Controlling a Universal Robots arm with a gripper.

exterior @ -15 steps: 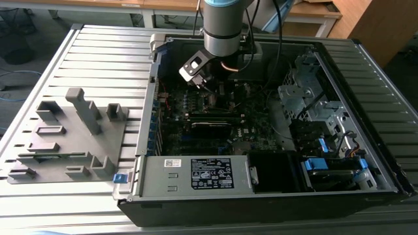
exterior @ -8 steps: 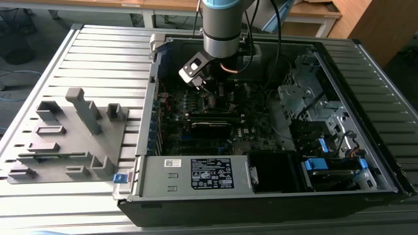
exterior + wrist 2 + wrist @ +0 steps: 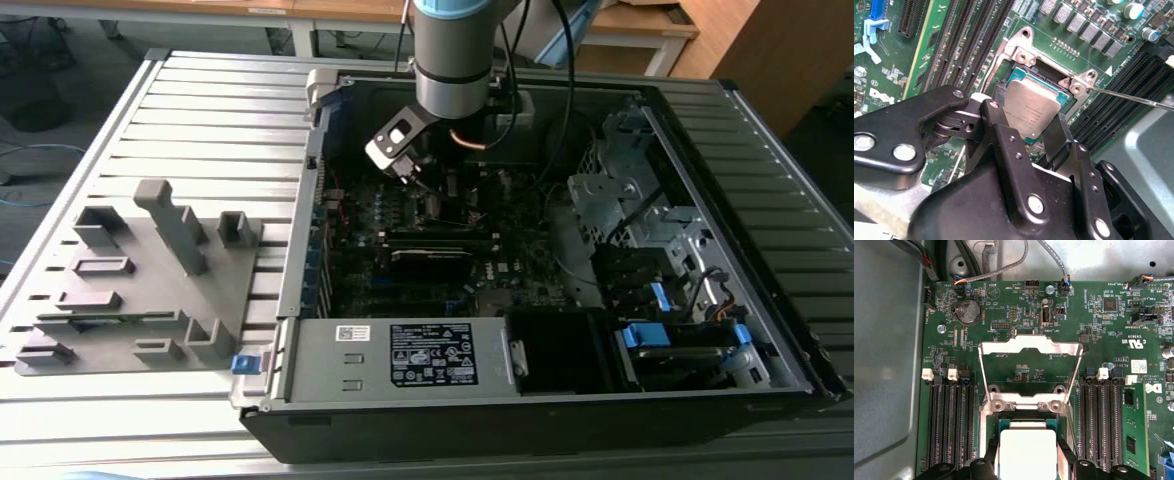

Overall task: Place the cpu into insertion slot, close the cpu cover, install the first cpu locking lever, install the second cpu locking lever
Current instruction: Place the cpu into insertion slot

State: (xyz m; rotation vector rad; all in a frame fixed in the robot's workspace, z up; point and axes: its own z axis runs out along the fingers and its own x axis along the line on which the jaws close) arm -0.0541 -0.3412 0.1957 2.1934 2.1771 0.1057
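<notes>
While the cpu (image 3: 1030,107) is sitting right at the insertion slot (image 3: 1039,67), it's pinched between the two black fingers (image 3: 999,130) of the end effector (image 3: 1027,462), one on each side, closed down to the width of the chip. I can't tell whether it's fully seated or just resting on top (the fingers hide the edges). In the second wrist view its dull silver top looks roughly level with the socket.

The cpu cover (image 3: 1029,344) is flipped up and open, standing on its hinge just beyond the chip, with the green motherboard (image 3: 1004,315) showing through its window. A thin silver rod (image 3: 1134,98) sticks out sideways from the socket's corner. Long black memory slots (image 3: 951,425) run along both sides of the socket.

Further out in the exterior view, the arm (image 3: 454,60) reaches down into the open computer case (image 3: 747,130), which lies on a slatted desk (image 3: 200,110). The grey power supply box (image 3: 400,355) sits at the case's near edge, and a grey fixture block (image 3: 147,280) rests on the exterior view's left.
</notes>
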